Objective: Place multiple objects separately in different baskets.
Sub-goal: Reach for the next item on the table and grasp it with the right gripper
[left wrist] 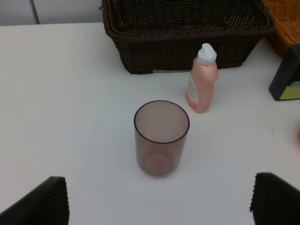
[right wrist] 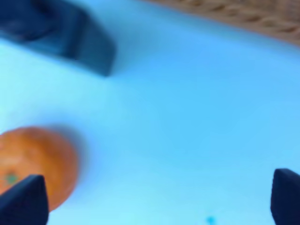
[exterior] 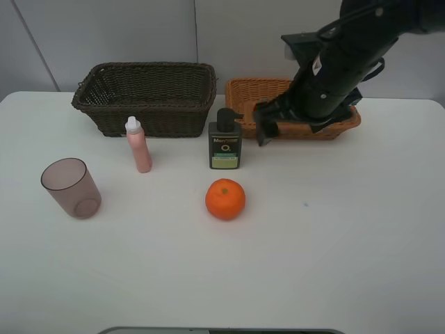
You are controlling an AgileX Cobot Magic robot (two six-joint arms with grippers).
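Note:
An orange point(exterior: 224, 199) lies mid-table, with a dark green pump bottle point(exterior: 224, 144) standing behind it. Further left stand a slim pink bottle point(exterior: 139, 145) and a translucent pink cup point(exterior: 70, 188). At the back are a dark brown basket point(exterior: 146, 94) and an orange-tan basket point(exterior: 243, 94). My right gripper point(exterior: 268, 129) hangs open in front of the tan basket, right of the pump bottle; its wrist view shows the blurred orange point(right wrist: 35, 164) by one fingertip point(right wrist: 23, 199). My left gripper point(left wrist: 159, 204) is open and empty, with the cup point(left wrist: 161, 136) a little ahead of it and the pink bottle point(left wrist: 202, 79) beyond.
The right arm point(exterior: 348, 56) covers much of the tan basket. The dark basket point(left wrist: 187, 33) stands behind the pink bottle in the left wrist view. The white table point(exterior: 334, 243) reaches to the near edge, where a grey strip point(exterior: 222, 330) shows.

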